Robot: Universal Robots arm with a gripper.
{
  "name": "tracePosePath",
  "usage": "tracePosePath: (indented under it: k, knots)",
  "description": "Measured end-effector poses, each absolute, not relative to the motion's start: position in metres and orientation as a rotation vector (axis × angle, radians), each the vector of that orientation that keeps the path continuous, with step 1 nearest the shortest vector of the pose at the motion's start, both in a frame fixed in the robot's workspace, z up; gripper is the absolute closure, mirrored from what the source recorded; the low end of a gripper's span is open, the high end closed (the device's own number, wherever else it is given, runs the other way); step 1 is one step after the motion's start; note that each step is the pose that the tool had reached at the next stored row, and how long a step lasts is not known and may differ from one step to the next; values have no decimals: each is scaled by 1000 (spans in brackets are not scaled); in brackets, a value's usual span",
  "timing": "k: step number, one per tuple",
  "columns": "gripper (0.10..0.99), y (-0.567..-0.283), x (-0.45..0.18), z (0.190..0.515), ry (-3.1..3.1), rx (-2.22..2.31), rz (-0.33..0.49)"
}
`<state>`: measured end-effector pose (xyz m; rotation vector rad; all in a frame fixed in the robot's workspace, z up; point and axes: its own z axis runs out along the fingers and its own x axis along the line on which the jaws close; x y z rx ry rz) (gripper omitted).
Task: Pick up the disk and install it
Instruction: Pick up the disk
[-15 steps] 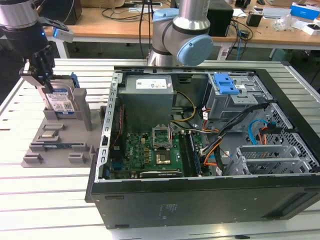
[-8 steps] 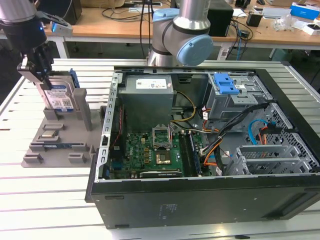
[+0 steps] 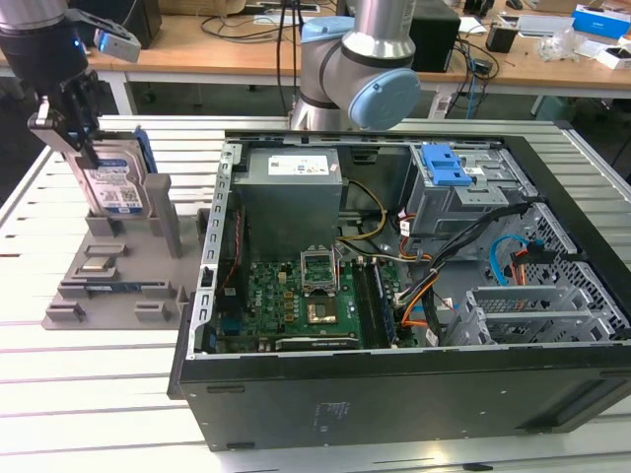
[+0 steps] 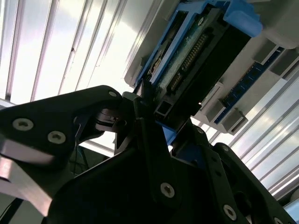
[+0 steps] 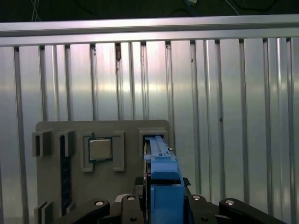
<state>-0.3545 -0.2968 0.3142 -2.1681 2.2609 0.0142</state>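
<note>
Silver metal disk (image 3: 116, 185) with blue rail frame, stood upright in a grey fixture (image 3: 128, 281), clamped at its upper edge by the closed gripper (image 3: 79, 138), fixture set on the slatted table (image 3: 89, 394) beside an open computer case (image 3: 394, 399).

Free to pass over the bare slatted surface (image 3: 89, 394) around the grey holder tray (image 3: 108, 286) and straight up above the disk (image 3: 116, 187), save for the gripper (image 3: 79, 143), jaws pressed on its upper edge. Hemmed in on the exterior view's right by the tray's upright post (image 3: 168, 212) just beside the disk and, beyond, the open computer case's side wall (image 3: 209, 256). Crowded inside the case by the power supply (image 3: 291, 197), the drive cage (image 3: 463, 197), and loose cables (image 3: 434, 286) beside the motherboard (image 3: 286, 296).
</note>
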Motion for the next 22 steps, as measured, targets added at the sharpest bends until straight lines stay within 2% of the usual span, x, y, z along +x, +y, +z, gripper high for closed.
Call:
tracePosePath:
  k: [22]
  knots:
    - [722, -295, -355, 372, 2261, -2168, 14]
